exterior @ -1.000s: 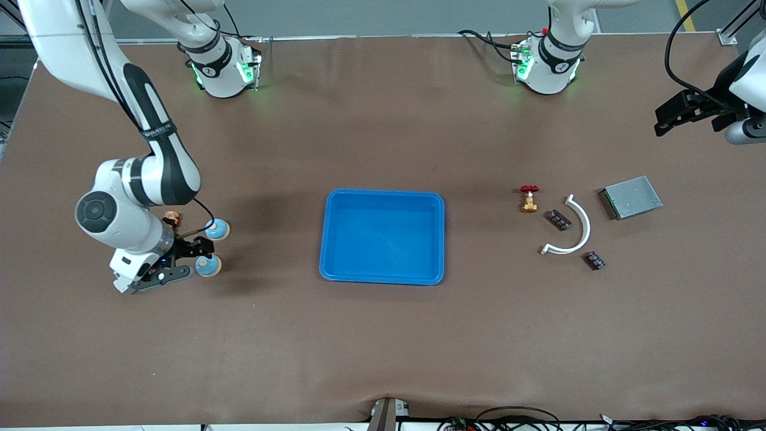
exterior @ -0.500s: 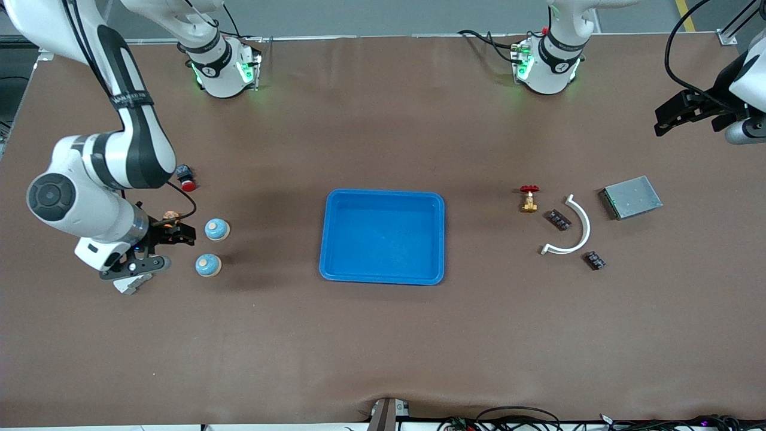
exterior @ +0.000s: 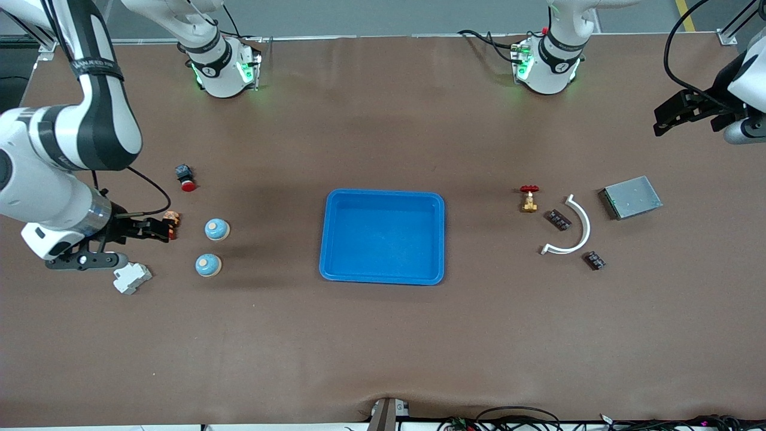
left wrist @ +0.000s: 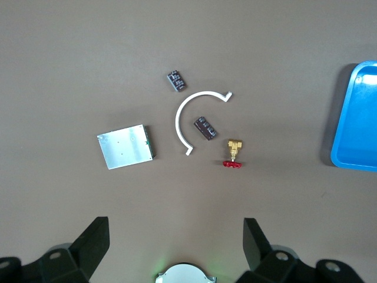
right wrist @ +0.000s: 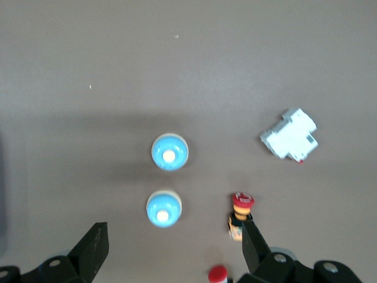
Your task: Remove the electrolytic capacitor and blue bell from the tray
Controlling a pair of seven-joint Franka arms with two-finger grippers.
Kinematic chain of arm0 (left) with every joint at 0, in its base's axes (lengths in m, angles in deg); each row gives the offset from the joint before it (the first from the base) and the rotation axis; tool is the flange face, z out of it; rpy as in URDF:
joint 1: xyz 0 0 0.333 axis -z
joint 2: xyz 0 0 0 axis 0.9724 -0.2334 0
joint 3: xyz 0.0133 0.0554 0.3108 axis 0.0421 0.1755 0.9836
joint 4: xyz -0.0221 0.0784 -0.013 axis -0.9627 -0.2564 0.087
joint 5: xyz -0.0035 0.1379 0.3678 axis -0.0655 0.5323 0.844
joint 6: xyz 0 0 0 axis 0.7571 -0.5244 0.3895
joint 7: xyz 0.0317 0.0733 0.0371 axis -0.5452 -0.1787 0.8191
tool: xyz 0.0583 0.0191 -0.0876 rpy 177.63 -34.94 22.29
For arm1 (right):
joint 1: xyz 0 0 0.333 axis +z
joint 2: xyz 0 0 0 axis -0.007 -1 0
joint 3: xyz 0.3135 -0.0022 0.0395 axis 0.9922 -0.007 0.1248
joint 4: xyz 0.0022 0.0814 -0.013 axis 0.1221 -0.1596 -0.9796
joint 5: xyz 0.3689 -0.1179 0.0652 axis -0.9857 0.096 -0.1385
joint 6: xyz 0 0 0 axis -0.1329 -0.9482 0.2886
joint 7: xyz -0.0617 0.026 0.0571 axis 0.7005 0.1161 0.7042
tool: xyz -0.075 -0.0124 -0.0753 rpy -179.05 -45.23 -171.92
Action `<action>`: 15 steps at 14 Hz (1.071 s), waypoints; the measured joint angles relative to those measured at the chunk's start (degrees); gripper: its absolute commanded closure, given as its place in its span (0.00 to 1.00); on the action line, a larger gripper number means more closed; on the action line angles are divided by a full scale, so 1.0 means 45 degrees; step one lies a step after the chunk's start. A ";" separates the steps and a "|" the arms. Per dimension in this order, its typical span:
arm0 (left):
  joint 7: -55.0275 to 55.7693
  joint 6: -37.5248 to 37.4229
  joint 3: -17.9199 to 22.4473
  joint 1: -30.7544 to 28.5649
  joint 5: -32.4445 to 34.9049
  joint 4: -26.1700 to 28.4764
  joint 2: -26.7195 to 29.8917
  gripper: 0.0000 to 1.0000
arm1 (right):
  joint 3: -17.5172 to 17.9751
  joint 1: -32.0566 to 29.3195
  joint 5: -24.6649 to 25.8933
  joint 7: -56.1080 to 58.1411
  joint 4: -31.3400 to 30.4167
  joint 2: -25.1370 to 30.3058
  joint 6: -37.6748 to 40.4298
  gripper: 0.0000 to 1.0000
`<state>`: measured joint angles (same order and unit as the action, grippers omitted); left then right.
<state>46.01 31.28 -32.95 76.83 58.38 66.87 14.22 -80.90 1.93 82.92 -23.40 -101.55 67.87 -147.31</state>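
Two blue bells (exterior: 216,229) (exterior: 208,264) stand on the table toward the right arm's end; they also show in the right wrist view (right wrist: 169,151) (right wrist: 164,207). Two small dark capacitors (exterior: 558,219) (exterior: 595,260) lie toward the left arm's end, also in the left wrist view (left wrist: 205,127) (left wrist: 176,80). The blue tray (exterior: 331,239) sits empty in the middle. My right gripper (exterior: 158,230) (right wrist: 174,250) is open and empty, raised beside the bells. My left gripper (exterior: 664,120) (left wrist: 177,242) is open and empty, waiting high over the table's end.
A white breaker (exterior: 132,278), an orange-and-red button (exterior: 172,218) and a red push button (exterior: 185,178) lie round the bells. A white arc (exterior: 575,230), a brass valve with a red handle (exterior: 529,199) and a grey metal box (exterior: 632,197) lie by the capacitors.
My right gripper has lifted off the nearer bell and drawn back toward the right arm's end of the table, uncovering the white breaker and red button. The left arm has not moved.
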 measured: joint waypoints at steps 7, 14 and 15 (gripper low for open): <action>0.0000 0.0000 -0.0002 0.0035 0.0000 0.0001 0.0000 0.00 | -0.0169 -0.0038 0.0023 0.0138 0.1284 0.0931 0.1777 0.00; -0.0003 0.0000 -0.0003 0.0035 0.0000 0.0004 -0.0016 0.00 | -0.0567 -0.0046 0.0024 0.0880 0.1298 0.2077 0.2993 0.00; -0.0003 0.0000 -0.0002 0.0035 0.0000 0.0004 -0.0016 0.00 | -0.0657 -0.0047 0.0024 0.0984 0.1333 0.2138 0.3147 0.00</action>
<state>46.00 31.28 -32.97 76.98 58.38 66.89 14.15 -83.86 1.72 83.03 -18.97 -95.55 77.49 -133.15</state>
